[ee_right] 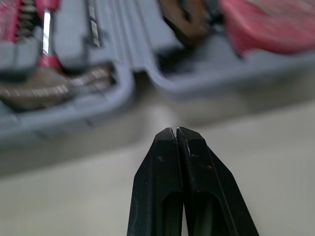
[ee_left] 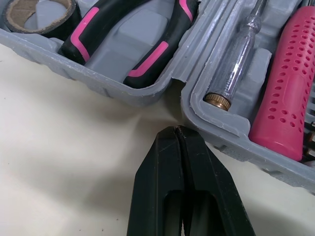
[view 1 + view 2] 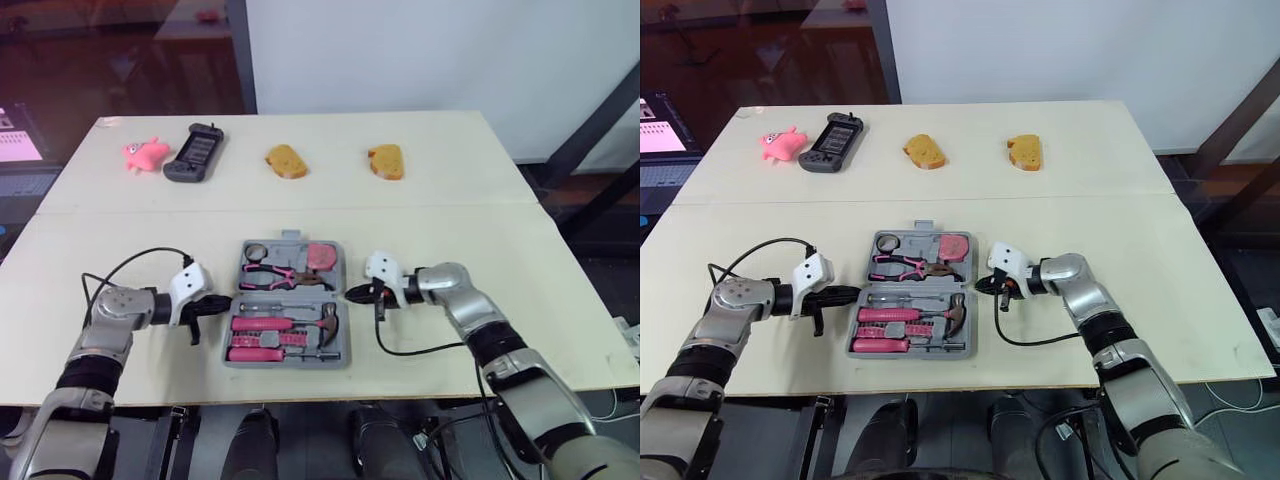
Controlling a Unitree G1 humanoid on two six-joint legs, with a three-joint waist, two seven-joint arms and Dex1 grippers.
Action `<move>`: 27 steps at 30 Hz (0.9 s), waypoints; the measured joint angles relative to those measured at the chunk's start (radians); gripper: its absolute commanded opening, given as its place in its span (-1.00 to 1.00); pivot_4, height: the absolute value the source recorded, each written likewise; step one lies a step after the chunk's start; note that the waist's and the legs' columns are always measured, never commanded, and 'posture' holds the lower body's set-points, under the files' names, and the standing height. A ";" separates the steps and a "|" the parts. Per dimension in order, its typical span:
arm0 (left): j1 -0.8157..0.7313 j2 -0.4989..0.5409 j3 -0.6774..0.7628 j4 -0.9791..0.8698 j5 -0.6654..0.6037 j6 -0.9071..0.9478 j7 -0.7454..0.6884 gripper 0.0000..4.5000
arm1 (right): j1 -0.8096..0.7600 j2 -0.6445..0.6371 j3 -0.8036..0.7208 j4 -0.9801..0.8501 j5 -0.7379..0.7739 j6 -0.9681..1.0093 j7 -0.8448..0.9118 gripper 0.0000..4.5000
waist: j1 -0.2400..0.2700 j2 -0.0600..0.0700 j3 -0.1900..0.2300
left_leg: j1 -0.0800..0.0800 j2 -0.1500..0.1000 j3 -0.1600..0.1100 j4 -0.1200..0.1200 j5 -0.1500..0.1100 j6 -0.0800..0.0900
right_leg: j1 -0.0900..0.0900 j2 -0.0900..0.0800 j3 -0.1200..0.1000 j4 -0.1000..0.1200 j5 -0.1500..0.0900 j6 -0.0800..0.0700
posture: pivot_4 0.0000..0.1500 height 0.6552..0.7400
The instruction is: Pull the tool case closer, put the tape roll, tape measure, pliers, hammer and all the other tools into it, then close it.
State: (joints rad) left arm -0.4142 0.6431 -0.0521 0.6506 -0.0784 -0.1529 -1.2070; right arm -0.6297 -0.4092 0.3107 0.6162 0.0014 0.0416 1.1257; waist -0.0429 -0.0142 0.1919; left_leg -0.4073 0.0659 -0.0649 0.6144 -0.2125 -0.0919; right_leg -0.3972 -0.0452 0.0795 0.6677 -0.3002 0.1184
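Case lay open on the tabletop, tools seated in both halves. Left pincer and right pincer were closed and empty, just beside the rim at either end of the hinge line. Judged: rigid moulded plastic, weighty when loaded, smooth-walled. Best lifted by the far half's outer edge.

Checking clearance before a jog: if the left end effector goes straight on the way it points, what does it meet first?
Probably the case's grey side wall, at the notch between its two halves; the shut left end effector sits just short of it.
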 measured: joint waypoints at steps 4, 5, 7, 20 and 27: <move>0.010 -0.025 0.008 -0.021 -0.005 0.027 0.005 -0.98 | 0.013 0.016 0.004 -0.035 -0.013 0.023 -0.004 -0.95 | 0.007 0.000 0.000 | 0.000 0.000 0.000 0.001 0.000 0.000 | 0.000 -0.001 0.000 0.000 0.000 0.000 | 1.00 1.00; 0.019 -0.028 0.008 -0.034 -0.010 0.041 0.003 -0.98 | 0.023 0.014 0.001 -0.050 -0.015 0.029 -0.005 -0.95 | 0.007 0.000 0.000 | 0.000 0.000 0.000 0.000 0.000 0.000 | 0.000 -0.001 0.000 0.000 0.000 0.000 | 1.00 1.00; 0.044 -0.031 0.008 -0.077 -0.016 0.067 -0.006 -0.98 | 0.046 0.012 -0.003 -0.087 -0.018 0.048 -0.010 -0.95 | 0.005 0.000 0.000 | 0.000 0.000 0.000 0.000 0.000 0.000 | 0.000 0.000 0.000 0.000 0.000 0.000 | 1.00 1.00; 0.039 -0.055 -0.008 -0.088 0.004 0.028 -0.018 -0.98 | 0.085 -0.005 -0.006 -0.179 -0.035 0.113 -0.020 -0.95 | 0.006 0.000 0.000 | 0.000 0.000 0.000 0.000 0.000 0.000 | 0.000 0.000 0.000 0.000 0.000 0.000 | 1.00 1.00; 0.023 -0.052 -0.011 -0.074 0.019 0.012 -0.008 -0.98 | 0.103 -0.014 -0.007 -0.233 -0.040 0.168 -0.021 -0.95 | 0.005 0.000 0.000 | 0.000 0.000 0.000 0.000 0.000 0.000 | 0.000 0.000 -0.001 0.000 0.000 0.000 | 1.00 1.00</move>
State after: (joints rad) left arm -0.3908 0.5915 -0.0630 0.5770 -0.0594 -0.1410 -1.2153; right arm -0.5272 -0.4230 0.3038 0.3830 -0.0382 0.2096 1.1047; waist -0.0381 -0.0140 0.1918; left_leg -0.4075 0.0655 -0.0653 0.6144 -0.2124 -0.0920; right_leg -0.3970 -0.0455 0.0790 0.6675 -0.3002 0.1186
